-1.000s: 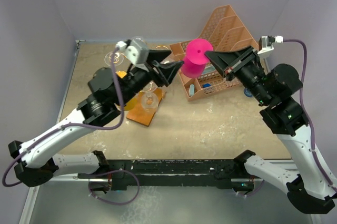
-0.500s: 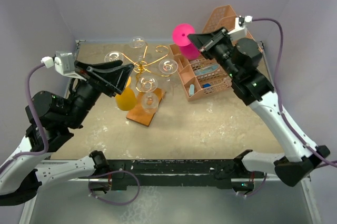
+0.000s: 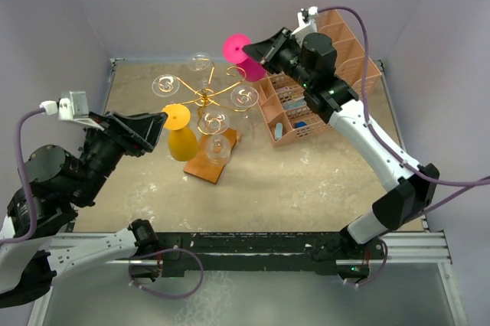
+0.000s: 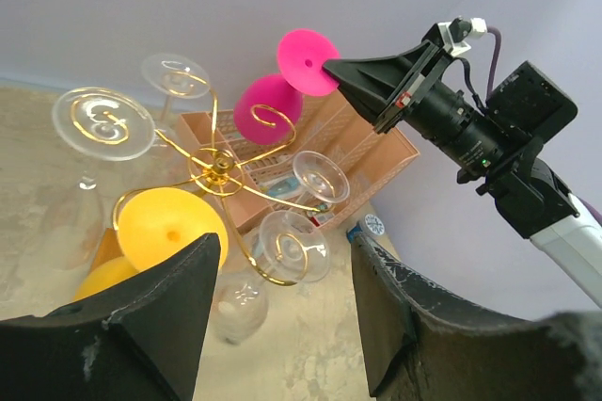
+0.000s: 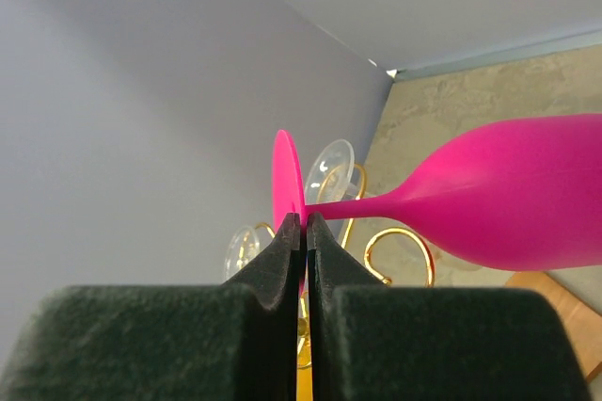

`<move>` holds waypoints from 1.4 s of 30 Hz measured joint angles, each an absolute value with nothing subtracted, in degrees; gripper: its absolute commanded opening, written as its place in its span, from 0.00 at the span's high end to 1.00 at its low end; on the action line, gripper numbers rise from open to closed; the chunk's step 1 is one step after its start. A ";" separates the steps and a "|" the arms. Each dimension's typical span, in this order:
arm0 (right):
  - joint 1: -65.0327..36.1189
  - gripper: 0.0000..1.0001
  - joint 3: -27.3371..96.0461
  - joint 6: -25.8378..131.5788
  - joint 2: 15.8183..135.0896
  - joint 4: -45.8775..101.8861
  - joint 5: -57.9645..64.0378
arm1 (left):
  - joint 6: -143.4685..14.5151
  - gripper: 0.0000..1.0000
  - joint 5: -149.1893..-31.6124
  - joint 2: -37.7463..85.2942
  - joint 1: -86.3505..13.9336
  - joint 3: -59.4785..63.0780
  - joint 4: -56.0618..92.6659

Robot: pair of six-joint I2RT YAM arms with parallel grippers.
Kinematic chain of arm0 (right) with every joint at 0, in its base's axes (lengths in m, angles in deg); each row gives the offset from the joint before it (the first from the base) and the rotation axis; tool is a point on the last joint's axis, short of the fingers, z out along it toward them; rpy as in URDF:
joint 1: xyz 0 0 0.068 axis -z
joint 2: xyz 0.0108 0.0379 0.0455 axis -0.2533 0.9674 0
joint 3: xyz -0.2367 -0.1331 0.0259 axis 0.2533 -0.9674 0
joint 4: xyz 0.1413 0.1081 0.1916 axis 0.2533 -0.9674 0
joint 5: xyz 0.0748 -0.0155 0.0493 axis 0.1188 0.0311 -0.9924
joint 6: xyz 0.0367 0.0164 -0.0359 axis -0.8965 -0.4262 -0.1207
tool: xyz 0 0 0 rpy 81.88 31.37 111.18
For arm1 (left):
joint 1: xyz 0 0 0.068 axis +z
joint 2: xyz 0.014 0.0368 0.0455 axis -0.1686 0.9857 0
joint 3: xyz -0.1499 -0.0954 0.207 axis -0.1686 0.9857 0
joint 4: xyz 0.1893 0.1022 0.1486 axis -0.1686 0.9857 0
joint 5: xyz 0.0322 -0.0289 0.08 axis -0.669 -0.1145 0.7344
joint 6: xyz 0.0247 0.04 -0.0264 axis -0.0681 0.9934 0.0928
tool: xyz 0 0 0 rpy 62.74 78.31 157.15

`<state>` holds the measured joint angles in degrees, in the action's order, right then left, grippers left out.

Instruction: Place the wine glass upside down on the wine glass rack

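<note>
Nearest, the left hand (image 4: pixel 284 241) hangs with its black fingers spread wide, holding nothing. Beyond it on the sandy desk (image 3: pixel 306 180) stands the gold wire wine glass rack (image 3: pixel 205 96), carrying a yellow plastic glass (image 3: pixel 182 141) and several clear ones, feet up. Farthest, the right hand (image 5: pixel 303 227) pinches the magenta plastic wine glass (image 3: pixel 256 68) by the edge of its foot, tilted foot-uppermost near a scroll arm. Hooking it on looks like the step left.

No writing, label, brand or number is legible anywhere.
</note>
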<state>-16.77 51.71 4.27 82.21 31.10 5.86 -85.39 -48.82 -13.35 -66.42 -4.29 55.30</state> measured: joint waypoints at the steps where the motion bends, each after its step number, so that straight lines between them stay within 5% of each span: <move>1: -16.77 1.00 51.78 4.35 83.01 31.17 5.01 | -85.50 0.45 -48.32 -13.92 -66.42 -4.29 55.89; 42: -16.77 1.00 51.82 5.23 89.66 29.00 -12.61 | -87.44 0.45 -40.43 -15.08 -66.42 -4.29 62.49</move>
